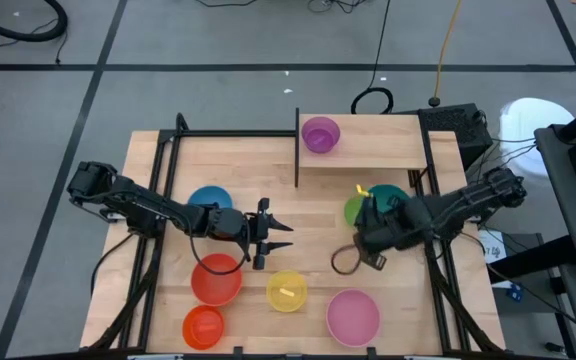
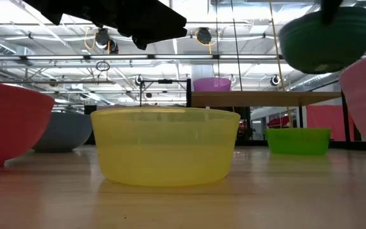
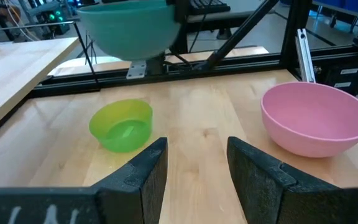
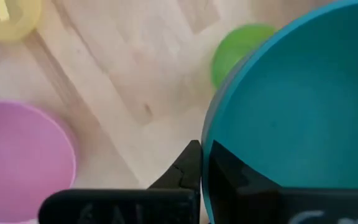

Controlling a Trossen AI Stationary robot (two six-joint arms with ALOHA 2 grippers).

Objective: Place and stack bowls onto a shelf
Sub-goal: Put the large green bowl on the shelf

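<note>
The right gripper (image 4: 202, 163) clamped the teal bowl's (image 4: 297, 118) rim, lifted, at three o'clock; the left gripper (image 3: 194, 171) waited unclenched, empty, at nine.

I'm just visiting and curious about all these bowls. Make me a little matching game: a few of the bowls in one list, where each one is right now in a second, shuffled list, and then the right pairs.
Things:
1. small round purple plastic bowl
2. round teal plastic bowl
3. small lime green plastic bowl
4. round yellow plastic bowl

Places:
A. standing on the tabletop, under the lifted bowl
B. up in the air, its rim pinched by the right gripper
C. on the small pale-wood shelf
D. on the tabletop, between the red bowl and the pink bowl

Pairs: 1-C, 2-B, 3-A, 4-D
</note>
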